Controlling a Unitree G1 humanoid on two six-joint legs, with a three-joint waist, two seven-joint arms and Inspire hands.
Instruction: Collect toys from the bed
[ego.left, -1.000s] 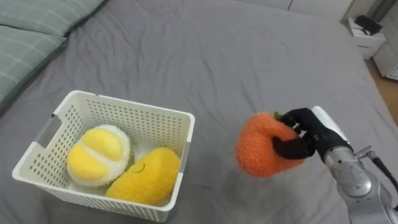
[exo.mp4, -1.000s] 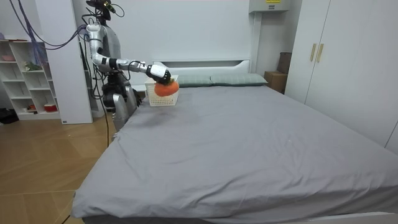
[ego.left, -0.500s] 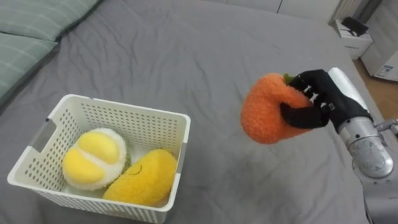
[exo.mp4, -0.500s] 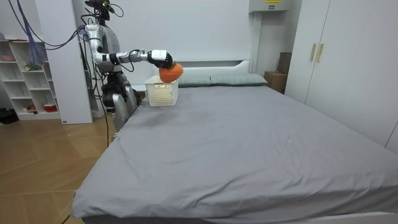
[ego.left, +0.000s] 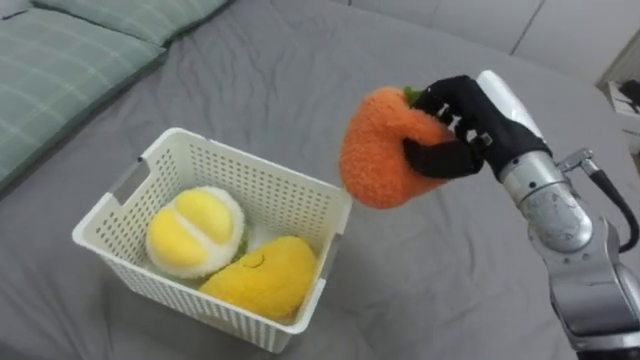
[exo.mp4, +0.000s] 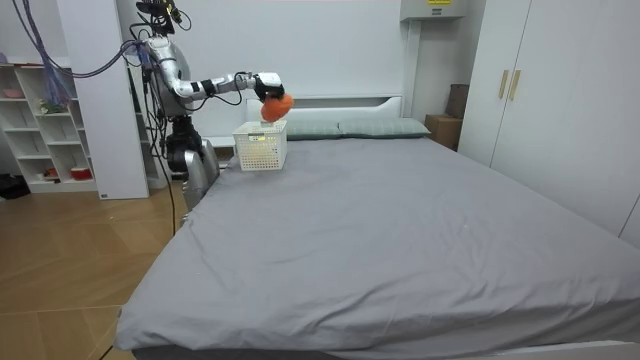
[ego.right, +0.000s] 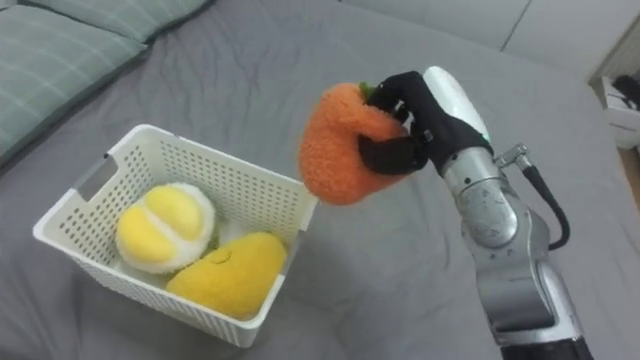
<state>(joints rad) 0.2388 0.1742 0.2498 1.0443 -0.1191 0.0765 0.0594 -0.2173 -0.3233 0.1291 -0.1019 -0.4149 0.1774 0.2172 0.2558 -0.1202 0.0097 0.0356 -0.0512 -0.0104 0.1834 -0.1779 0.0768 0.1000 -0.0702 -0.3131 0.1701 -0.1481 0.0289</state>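
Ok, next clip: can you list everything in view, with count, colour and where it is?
basket: one, white, on the bed near the pillows
round plush toy: one, yellow and white, in the basket, left part
long plush toy: one, yellow, in the basket, beside the round one
orange plush toy: one, orange, held in the air by the basket's right corner
pillows: two, pale green checked, at the bed's head
bed: one, grey sheet
shelf unit: one, white, room view's left
wardrobe: one, off-white, room view's right
right robot hand: one, black, curled round the orange plush toy
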